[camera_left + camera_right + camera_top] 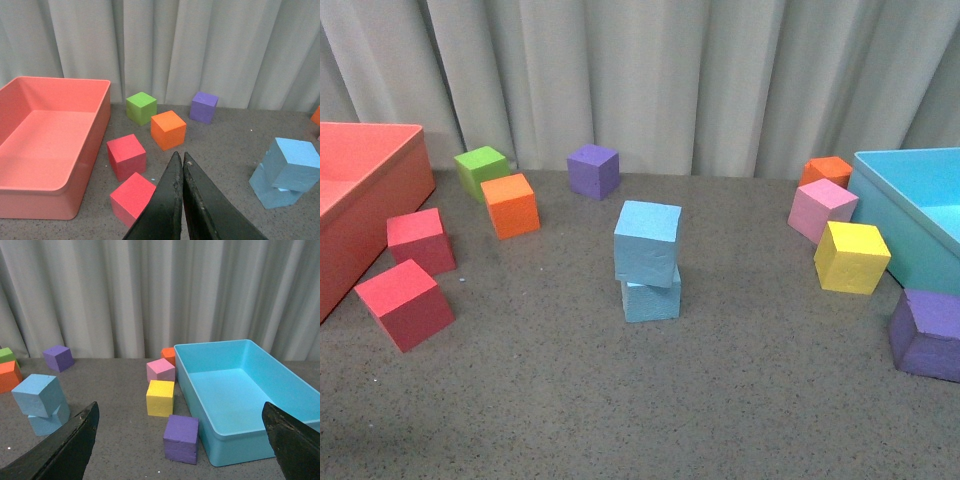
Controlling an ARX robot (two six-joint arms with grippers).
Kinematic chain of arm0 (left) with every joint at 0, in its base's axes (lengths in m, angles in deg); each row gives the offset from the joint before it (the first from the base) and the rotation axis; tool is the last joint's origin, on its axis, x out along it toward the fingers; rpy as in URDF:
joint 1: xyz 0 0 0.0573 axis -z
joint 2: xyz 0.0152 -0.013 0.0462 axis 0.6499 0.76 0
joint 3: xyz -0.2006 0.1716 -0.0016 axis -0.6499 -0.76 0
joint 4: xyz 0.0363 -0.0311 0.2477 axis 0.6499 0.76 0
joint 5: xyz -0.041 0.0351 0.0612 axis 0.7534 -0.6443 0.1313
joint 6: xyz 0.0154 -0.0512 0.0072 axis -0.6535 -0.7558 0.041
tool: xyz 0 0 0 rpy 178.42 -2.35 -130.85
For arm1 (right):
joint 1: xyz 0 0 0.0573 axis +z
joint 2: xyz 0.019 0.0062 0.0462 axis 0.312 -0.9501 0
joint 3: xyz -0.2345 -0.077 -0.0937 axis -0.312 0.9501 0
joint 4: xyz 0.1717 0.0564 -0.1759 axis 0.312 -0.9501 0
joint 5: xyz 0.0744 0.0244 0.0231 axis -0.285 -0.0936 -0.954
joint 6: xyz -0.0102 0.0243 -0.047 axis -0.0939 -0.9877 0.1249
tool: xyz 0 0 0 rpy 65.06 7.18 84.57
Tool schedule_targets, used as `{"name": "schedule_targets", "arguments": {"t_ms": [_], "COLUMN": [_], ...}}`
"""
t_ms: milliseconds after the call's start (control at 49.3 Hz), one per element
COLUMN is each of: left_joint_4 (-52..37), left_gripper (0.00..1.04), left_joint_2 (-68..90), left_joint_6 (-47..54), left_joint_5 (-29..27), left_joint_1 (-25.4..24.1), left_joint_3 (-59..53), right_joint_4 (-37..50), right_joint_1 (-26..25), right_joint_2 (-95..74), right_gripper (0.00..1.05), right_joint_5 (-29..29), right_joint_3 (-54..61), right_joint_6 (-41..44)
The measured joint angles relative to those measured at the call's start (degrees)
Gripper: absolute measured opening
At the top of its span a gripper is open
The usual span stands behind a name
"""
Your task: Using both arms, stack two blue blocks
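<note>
One blue block (647, 242) sits skewed atop the other (651, 297) at frame centre. My left end effector (182, 159) is pressed together, my right (180, 412) spread. I judge stacking done; next, stay clear.

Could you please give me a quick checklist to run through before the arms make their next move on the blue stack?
1. Upper blue block sits on lower blue block: ok.
2. Stack squarely aligned: not ok, the upper one is twisted and overhangs.
3. Left gripper clear of the stack: ok, shut and empty.
4. Right gripper clear: ok, open and empty.
5. Neighbours apart from the stack, nearest the orange cube: ok.
</note>
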Motion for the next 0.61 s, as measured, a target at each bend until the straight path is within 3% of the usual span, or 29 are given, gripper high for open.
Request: {"name": "schedule_targets", "arguments": {"t_ms": [223,264,324,608], "left_joint_4": [6.78,8.66,11.61,24.59], "left_gripper": [0.04,0.04,0.04,0.04], "left_joint_2": [-9.94,-12.46,-16.2,-31.45], "left_joint_6": [0.02,0.07,0.04,0.04], "left_joint_5": [2.36,5.64,6.19,6.67], "left_joint_1": [-2.32,-4.59,-6.36,-6.69], "left_joint_3": [-3.3,-3.89,-4.61,-5.7], "right_joint_4": [0.0,0.0,0.0,0.0], "right_joint_1": [0.0,0.0,0.0,0.0], "right_joint_2": [0.0,0.0,0.0,0.0], "right_gripper": [0.95,0.95,0.95,0.95], "right_joint_5": [-0.02,-0.02,-0.02,0.0], "right_joint_3": [0.0,0.0,0.0,0.0], "right_joint_6": [0.0,0.0,0.0,0.0]}}
